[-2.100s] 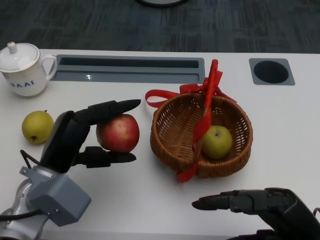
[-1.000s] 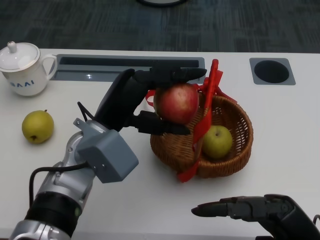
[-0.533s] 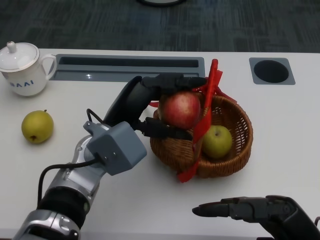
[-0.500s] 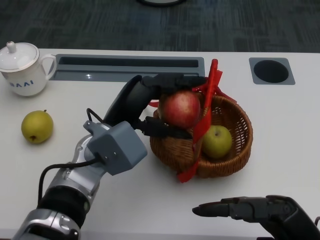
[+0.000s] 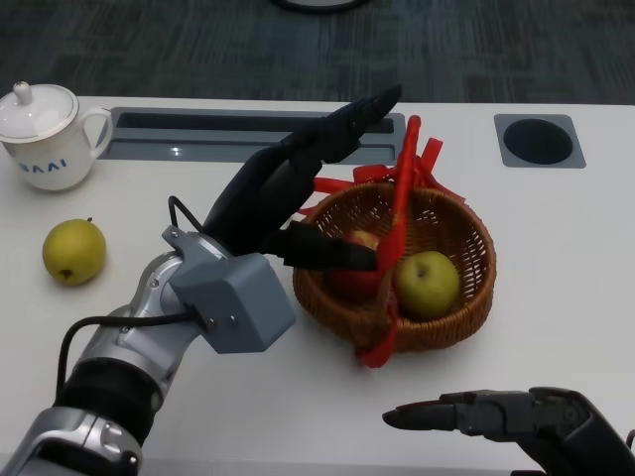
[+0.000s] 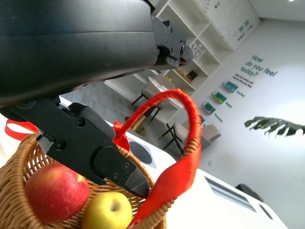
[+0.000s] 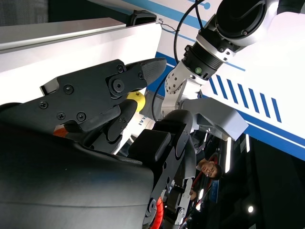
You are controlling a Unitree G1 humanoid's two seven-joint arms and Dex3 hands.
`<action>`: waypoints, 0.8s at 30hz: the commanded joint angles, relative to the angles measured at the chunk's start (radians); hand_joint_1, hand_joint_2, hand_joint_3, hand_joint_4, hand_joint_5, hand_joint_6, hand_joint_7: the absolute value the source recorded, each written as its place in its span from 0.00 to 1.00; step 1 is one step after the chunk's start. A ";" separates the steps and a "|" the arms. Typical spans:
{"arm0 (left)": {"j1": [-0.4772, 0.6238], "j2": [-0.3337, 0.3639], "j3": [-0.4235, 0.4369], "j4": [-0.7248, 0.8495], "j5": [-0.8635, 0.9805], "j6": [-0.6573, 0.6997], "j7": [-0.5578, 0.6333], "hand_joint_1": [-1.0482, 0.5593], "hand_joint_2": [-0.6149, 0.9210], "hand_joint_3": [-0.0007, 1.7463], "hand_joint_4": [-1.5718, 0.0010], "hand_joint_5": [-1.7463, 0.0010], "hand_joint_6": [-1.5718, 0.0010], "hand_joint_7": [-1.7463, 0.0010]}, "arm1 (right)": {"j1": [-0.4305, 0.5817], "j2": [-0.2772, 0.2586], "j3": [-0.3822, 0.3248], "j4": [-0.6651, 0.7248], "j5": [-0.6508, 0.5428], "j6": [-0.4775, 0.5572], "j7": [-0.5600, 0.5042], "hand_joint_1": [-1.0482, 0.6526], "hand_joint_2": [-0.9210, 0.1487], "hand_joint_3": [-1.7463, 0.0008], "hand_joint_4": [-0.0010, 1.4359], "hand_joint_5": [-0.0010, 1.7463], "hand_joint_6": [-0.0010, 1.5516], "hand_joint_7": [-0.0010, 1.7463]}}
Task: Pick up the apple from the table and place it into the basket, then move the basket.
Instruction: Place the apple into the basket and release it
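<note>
The red apple (image 5: 349, 273) lies inside the wicker basket (image 5: 451, 329), next to a green apple (image 5: 428, 283), and my left hand's thumb partly hides it. My left hand (image 5: 290, 190) hovers over the basket's left rim with its fingers spread, holding nothing. In the left wrist view the red apple (image 6: 56, 193) sits free on the basket (image 6: 16, 160) floor under the red handle (image 6: 189, 119). My right hand (image 5: 496, 415) lies flat near the table's front edge, fingers stretched out and empty.
A yellow-green pear (image 5: 73, 250) sits at the left of the table. A white lidded cup (image 5: 45, 136) stands at the far left. A grey slot (image 5: 253, 136) and a round hole (image 5: 539, 142) lie along the back. The right wrist view shows a person (image 7: 208, 167) in the background.
My left hand carried the red apple up from the table to the basket, let it drop inside, and spread its fingers. The basket's handle has tilted slightly. The right hand has stayed put.
</note>
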State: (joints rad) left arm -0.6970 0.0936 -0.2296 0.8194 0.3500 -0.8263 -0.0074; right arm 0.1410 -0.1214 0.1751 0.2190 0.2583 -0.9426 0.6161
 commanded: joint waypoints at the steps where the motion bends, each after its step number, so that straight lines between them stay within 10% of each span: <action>1: 0.003 0.032 -0.002 -0.028 -0.005 0.014 -0.028 0.23 0.85 0.00 1.00 1.00 1.00 1.00 | 0.003 -0.011 0.000 -0.008 0.011 0.003 -0.004 0.39 0.07 1.00 0.63 0.00 0.55 0.00; 24: 0.296 0.167 0.073 -0.498 -0.147 0.085 -0.129 0.24 0.86 0.00 0.89 0.98 0.88 0.98 | -0.034 -0.026 -0.044 -0.001 0.008 -0.016 -0.025 0.40 0.09 1.00 0.63 0.00 0.54 0.00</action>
State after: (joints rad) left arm -0.4314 0.2398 -0.1734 0.3527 0.2316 -0.7336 -0.1177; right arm 0.1136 -0.1298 0.1445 0.2200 0.2601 -0.9535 0.5997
